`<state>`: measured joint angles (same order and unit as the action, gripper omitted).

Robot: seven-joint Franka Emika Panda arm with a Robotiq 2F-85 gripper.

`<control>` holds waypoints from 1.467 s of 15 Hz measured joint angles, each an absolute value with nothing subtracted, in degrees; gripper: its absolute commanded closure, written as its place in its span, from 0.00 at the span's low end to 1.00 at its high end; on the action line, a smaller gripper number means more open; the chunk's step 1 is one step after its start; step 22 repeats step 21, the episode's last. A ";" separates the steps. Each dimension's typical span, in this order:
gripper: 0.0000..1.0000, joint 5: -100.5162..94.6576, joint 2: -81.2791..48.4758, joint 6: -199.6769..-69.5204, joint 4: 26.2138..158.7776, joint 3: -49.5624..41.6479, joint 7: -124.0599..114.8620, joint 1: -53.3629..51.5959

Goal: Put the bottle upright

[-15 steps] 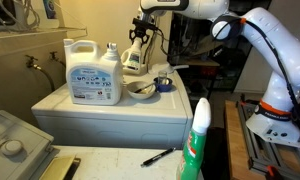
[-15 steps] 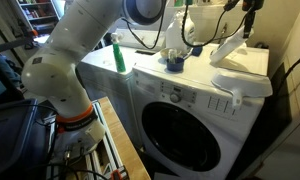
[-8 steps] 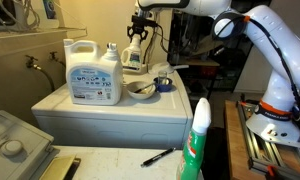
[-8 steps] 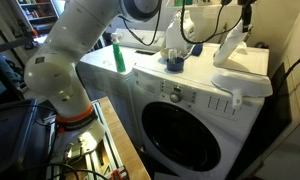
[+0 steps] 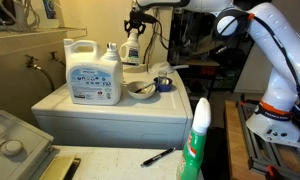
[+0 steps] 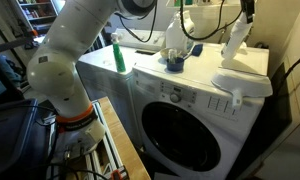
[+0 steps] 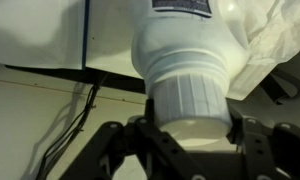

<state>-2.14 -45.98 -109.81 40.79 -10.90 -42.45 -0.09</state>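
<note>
The bottle (image 5: 131, 49) is small, whitish, with a bluish label. It hangs in the air above the far end of the washing machine top (image 5: 100, 108), nearly upright with its cap up. My gripper (image 5: 136, 24) is shut on its cap from above. In an exterior view the bottle (image 6: 235, 41) hangs tilted under the gripper (image 6: 249, 14), above the white cloth. In the wrist view the ribbed white cap (image 7: 190, 98) sits between my two fingers (image 7: 190, 128), and the bottle body (image 7: 185, 35) stretches away from the camera.
A large white detergent jug (image 5: 93, 72), a bowl (image 5: 142, 89) and a blue cup (image 5: 163, 83) stand on the machine top. A green-and-white bottle (image 5: 197, 145) and a pen (image 5: 157, 156) are in the foreground. A crumpled white cloth (image 6: 240, 82) lies below the bottle.
My gripper has risen and shifted slightly with the bottle, which now hangs higher above the machine top and closer to upright.
</note>
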 measured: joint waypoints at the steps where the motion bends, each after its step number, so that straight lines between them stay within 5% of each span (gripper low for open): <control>1: 0.62 -3.24 -45.98 -112.18 41.56 -11.35 -42.45 -0.67; 7: 0.62 -10.77 -45.76 -120.16 47.16 -15.98 -43.81 -4.37; 8: 0.12 -11.76 -45.61 -120.25 48.11 -16.79 -44.27 -4.93; 11: 0.01 -13.34 -44.33 -119.93 51.33 -18.52 -45.62 -6.24; 22: 0.00 -0.31 -27.48 -107.74 55.56 -16.37 -41.23 -4.32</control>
